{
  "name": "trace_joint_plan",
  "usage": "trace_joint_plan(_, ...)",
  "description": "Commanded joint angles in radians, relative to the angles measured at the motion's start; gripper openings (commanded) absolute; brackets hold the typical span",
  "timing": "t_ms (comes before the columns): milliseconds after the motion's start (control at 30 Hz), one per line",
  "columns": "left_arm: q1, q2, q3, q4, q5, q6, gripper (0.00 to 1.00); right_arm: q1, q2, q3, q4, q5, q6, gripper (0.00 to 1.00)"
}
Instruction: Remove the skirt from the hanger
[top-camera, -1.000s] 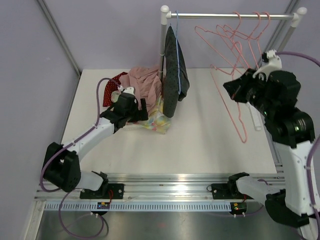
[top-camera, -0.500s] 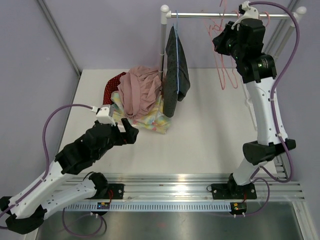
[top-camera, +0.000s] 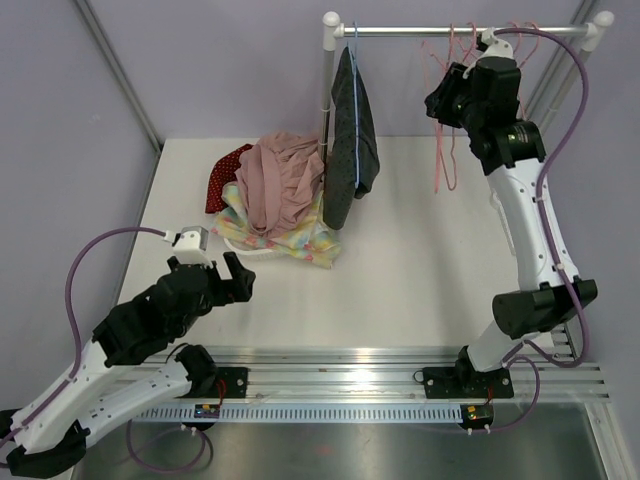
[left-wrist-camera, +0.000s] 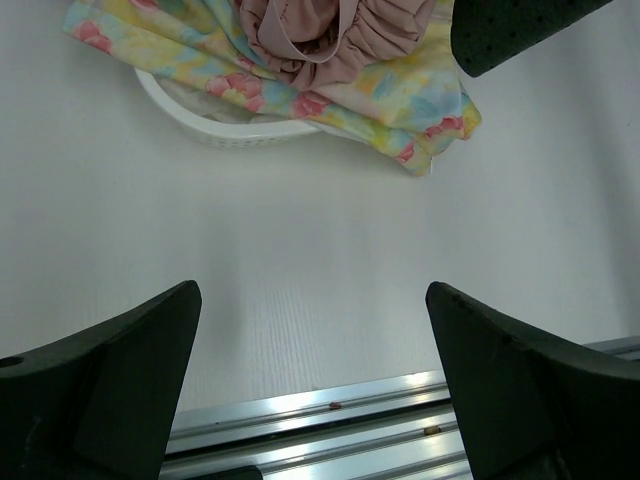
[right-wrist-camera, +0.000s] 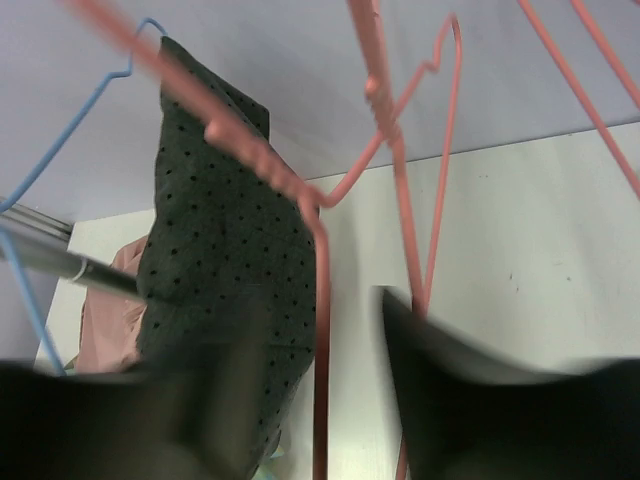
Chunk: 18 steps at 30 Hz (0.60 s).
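Pre-grasp step: right pincer (right-wrist-camera: 322, 310) parted among pink hangers (top-camera: 445, 160), left pincer (left-wrist-camera: 312, 295) spread above worktop (top-camera: 420, 260), skirt (top-camera: 352, 150) on blue hanger (top-camera: 353, 45) ungripped; still to come, reaching to clamp skirt.

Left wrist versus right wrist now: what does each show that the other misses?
Only the left wrist: the floral cloth lying over a white basket, the rail and the open left fingers. Only the right wrist: pink hangers, the blue hanger, the rod and the blurred right fingers, apart with a pink wire between them. Both: the dotted skirt, only its lower edge in the left wrist, the pink garment and the table.
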<state>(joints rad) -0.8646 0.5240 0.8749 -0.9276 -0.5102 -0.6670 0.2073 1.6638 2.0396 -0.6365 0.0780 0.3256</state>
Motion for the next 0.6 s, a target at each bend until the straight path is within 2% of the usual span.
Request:
trace_joint_plan(0, -0.005, -0.007, -0.004, 0.035, -0.027, 0.01, 0.99, -0.003, -0.143, -0.022, 0.002, 0.019, -0.016, 0.77)
trace_joint_plan(33, -0.005, -0.01, -0.005, 0.035, -0.025, 0.01, 0.99, -0.002, -0.16, -0.022, -0.009, 0.041, -0.02, 0.87)
trace_joint_plan(67, -0.005, -0.012, -0.004, 0.038, -0.021, 0.014, 0.99, -0.003, -0.177, -0.022, -0.024, 0.049, -0.025, 0.92)
trace_joint_plan(133, -0.005, -0.021, -0.008, 0.045, -0.01, 0.017, 0.99, -0.003, -0.232, -0.024, -0.031, 0.068, -0.036, 0.94)
trace_joint_plan(300, -0.005, -0.036, -0.01, 0.046, -0.013, 0.017, 0.99, 0.0, -0.303, 0.017, -0.025, -0.012, 0.004, 0.94)
trace_joint_plan(367, -0.005, -0.038, -0.011, 0.047, -0.013, 0.018, 0.99, 0.006, -0.291, 0.063, -0.017, -0.113, 0.016, 0.93)
trace_joint_plan(433, -0.005, -0.039, -0.011, 0.047, -0.013, 0.018, 0.99, 0.036, -0.242, 0.124, -0.012, -0.193, 0.021, 0.91)
trace_joint_plan(567, -0.005, -0.039, -0.011, 0.049, -0.01, 0.021, 0.99, 0.15, -0.093, 0.293, -0.081, -0.175, -0.01, 0.86)
